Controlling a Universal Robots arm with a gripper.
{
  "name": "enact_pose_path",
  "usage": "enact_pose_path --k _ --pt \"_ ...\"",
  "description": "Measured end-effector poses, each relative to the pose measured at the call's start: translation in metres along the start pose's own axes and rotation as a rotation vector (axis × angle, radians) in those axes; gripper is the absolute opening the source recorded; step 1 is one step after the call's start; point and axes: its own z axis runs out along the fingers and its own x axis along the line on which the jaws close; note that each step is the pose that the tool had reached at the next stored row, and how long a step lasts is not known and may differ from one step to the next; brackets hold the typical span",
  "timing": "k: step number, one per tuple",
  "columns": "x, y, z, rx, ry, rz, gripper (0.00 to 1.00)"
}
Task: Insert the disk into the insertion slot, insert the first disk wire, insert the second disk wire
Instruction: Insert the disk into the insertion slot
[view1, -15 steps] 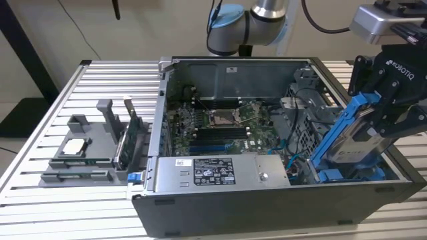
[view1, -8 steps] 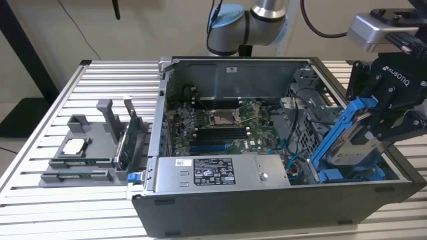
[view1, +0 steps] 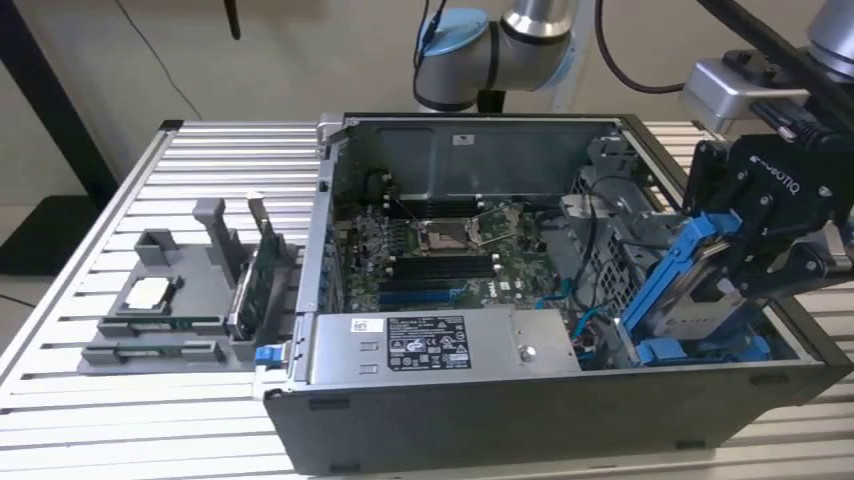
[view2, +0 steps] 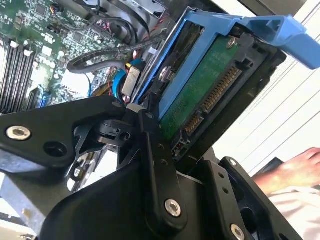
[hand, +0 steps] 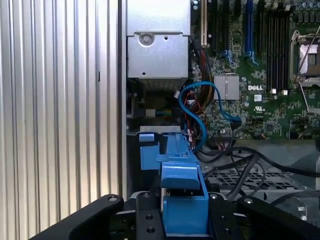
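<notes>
One tilted silver disk (view1: 689, 296), blue-framed

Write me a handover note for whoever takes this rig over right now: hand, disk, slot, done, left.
Hand: shut on the disk, gripping its blue carrier; the disk is held tilted over the open computer case at the exterior view's right.
Insertion slot: blue rails at the disk's lower end, nothing seated in it.
Done: disk picked up and brought to the slot.
Left: disk not yet in the slot; its connector is bare, so neither wire is plugged in. A blue cable lies loose inside the case.
</notes>
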Motion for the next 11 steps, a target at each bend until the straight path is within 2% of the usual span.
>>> enact_pose_path --k 4,11 --pt "0.0001 -0.0002 0.0057 0.0 0.0 0.0 0.33" --pt "0.0001 -0.0003 0.0093 0.0 0.0001 0.0 0.33"
